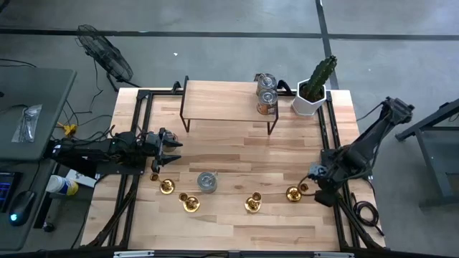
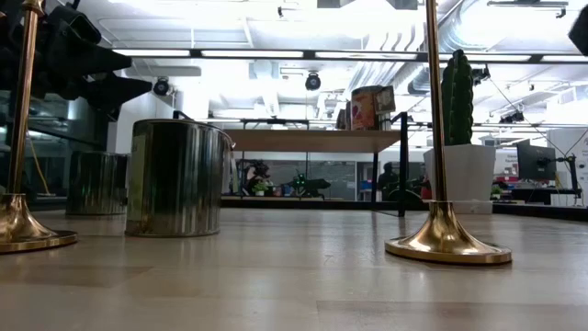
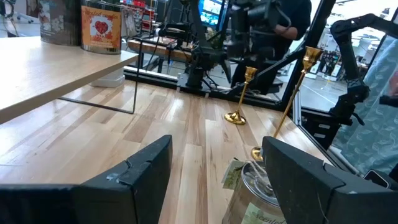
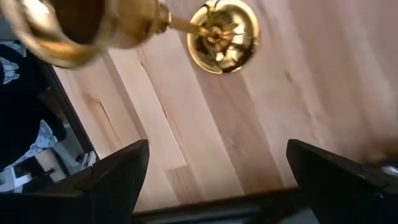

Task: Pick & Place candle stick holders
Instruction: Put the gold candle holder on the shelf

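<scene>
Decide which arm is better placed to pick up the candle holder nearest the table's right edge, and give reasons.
Probably the right arm. Its end effector hangs open just beside that candle holder, looking down on it in the wrist view. The left end effector is across the table, with other holders nearer to it.

Glossy brass candle stick holders (image 1: 252, 204), matt wood table (image 1: 229, 154), shiny metal tin (image 1: 207, 182).

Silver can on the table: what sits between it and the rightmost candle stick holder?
In the high view, one candle stick holder stands between the silver can and the rightmost candle stick holder; the rest is bare wood table.
</scene>
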Motion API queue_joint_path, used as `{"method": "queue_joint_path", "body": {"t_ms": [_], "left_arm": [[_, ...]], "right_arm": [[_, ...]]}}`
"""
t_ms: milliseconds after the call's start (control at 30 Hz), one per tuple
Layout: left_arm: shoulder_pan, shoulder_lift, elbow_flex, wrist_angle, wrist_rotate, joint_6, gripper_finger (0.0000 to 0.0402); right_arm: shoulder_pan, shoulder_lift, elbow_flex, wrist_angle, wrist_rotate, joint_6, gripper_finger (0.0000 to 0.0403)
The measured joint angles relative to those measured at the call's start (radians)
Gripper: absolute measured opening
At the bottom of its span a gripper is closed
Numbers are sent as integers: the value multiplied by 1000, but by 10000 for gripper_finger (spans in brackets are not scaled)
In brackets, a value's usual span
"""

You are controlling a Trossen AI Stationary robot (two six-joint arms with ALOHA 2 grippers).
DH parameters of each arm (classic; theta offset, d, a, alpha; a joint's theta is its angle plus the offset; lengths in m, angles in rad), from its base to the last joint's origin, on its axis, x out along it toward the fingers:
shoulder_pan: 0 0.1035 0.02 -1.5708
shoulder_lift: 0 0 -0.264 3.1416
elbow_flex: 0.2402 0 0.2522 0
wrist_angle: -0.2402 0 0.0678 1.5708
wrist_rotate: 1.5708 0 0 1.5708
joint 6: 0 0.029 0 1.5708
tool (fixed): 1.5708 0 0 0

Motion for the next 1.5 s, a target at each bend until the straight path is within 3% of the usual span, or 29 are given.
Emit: {"method": "queue_joint_path", "body": {"t_ms": [167,333,567,767,1067,1500], "left_arm": [[0,0,0,0,0,0,243],[0,0,0,0,0,0,243],[0,0,0,0,0,0,243],[0,0,0,0,0,0,243],[0,0,0,0,0,0,243],[0,0,0,0,0,0,243]], "right_arm": [[22,0,-92,168,21,-35,372],[22,0,-157,322,139,-131,372],[22,5,-172,362,284,-256,372],[22,5,-173,395,321,-329,364],[22,5,-173,440,399,-439,277],[22,6,-173,455,401,-455,160]]}}
